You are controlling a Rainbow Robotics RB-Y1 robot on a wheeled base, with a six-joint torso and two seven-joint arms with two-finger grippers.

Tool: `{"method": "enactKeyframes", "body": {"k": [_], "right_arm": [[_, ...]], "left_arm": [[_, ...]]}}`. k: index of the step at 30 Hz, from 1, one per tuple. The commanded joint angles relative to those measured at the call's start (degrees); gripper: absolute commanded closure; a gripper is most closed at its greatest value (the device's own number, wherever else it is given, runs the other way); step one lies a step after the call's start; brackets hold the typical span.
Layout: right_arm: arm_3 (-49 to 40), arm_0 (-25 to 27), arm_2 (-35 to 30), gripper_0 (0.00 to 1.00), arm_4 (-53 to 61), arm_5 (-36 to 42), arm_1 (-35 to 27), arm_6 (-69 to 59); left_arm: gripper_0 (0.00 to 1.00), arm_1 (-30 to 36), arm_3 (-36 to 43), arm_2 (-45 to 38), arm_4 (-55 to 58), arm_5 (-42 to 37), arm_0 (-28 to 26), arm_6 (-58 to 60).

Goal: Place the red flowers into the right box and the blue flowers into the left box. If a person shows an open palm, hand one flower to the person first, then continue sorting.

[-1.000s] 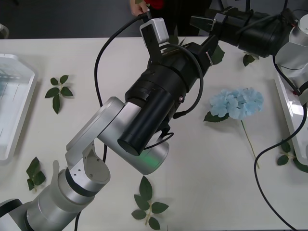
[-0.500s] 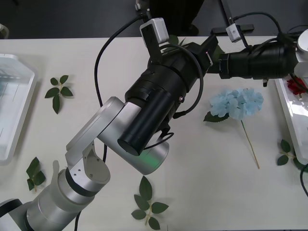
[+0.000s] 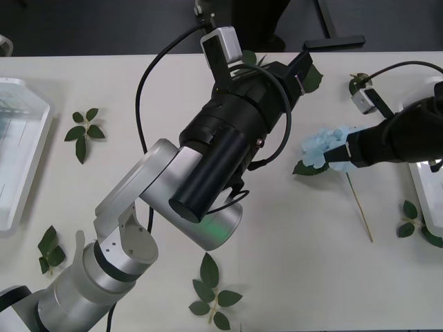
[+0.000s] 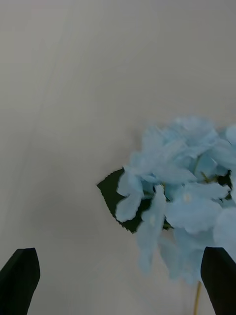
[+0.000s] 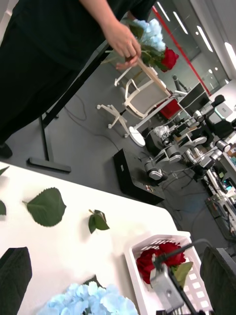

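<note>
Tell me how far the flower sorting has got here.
Done: deep-red roses lie in the white plastic right box. In hand: the open right gripper hovers over a fluffy pale-blue hydrangea on the table, not gripping it. Left: carrying it to the white left box. The left gripper, open, is raised near the table's far edge.

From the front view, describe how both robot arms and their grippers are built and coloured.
The left arm has silver, rounded joint housings, then a black cylindrical forearm with a white wrist camera block and looping black cables. The left gripper has black fingers. The right arm is black, with a small white camera block and a black cable. The right gripper also has black fingers.
</note>
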State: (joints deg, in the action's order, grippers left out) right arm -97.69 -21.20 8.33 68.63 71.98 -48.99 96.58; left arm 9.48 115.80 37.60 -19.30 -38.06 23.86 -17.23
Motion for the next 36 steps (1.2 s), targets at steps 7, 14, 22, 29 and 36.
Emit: {"method": "enactKeyframes", "body": {"k": [7, 14, 22, 29, 36], "right_arm": [[-3.3, 5.73, -0.68, 0.03, -15.46, -0.26, -0.41, -2.72], [-0.93, 5.99, 0.9, 0.03, -22.75, -0.79, 4.25, -2.72], [2.77, 4.23, 3.27, 0.03, -28.73, -1.93, 9.35, -3.68], [8.83, 0.9, 3.8, 0.03, -31.28, -3.6, 13.04, -3.95], [10.5, -0.25, 3.89, 0.74, -31.72, -4.39, 13.83, -3.95]], "left_arm": [[0.0, 5.47, 17.0, -8.95, 25.63, -21.53, 2.5, -9.84], [0.0, 9.42, 22.98, -27.58, 54.37, -40.52, 1.8, -34.27], [0.0, 13.29, 16.56, -44.55, 80.04, -42.36, -6.64, -69.51], [0.0, 20.23, 4.87, -47.01, 105.79, -29.53, -17.36, -98.52], [0.0, 32.36, -8.05, -39.36, 136.64, -21.97, -23.42, -131.21]]}}
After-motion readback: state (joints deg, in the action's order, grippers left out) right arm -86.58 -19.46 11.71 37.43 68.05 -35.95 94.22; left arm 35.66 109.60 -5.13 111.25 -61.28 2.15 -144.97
